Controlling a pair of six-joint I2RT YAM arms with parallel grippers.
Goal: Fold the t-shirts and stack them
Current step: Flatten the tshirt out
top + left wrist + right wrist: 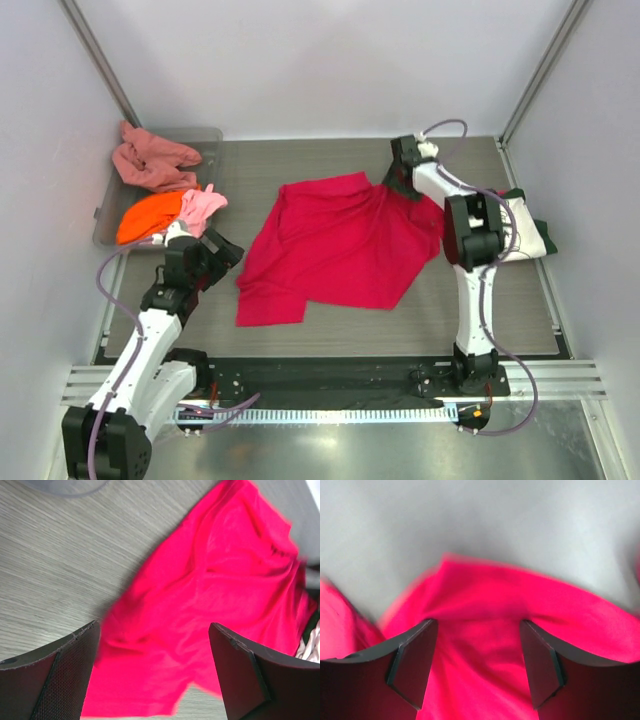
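A crimson-red t-shirt [335, 245] lies spread and rumpled in the middle of the table, with its lower left part folded over. My left gripper [228, 250] hovers open just off the shirt's left edge. In the left wrist view the red cloth [215, 580] lies below that gripper [154, 625], with nothing between its fingers. My right gripper [398, 180] is down at the shirt's far right corner. Its jaws [477, 622] stand apart with a ridge of red cloth [485, 655] bunched between them. A cream t-shirt with dark print [525, 222] lies folded on a dark green one [545, 240] at the right.
A clear grey bin [205, 135] stands at the back left. It holds a salmon-pink shirt [150, 160] and an orange one [150, 215], and a light pink one [203, 208] hangs over its near rim. Metal rails run along the table's edges.
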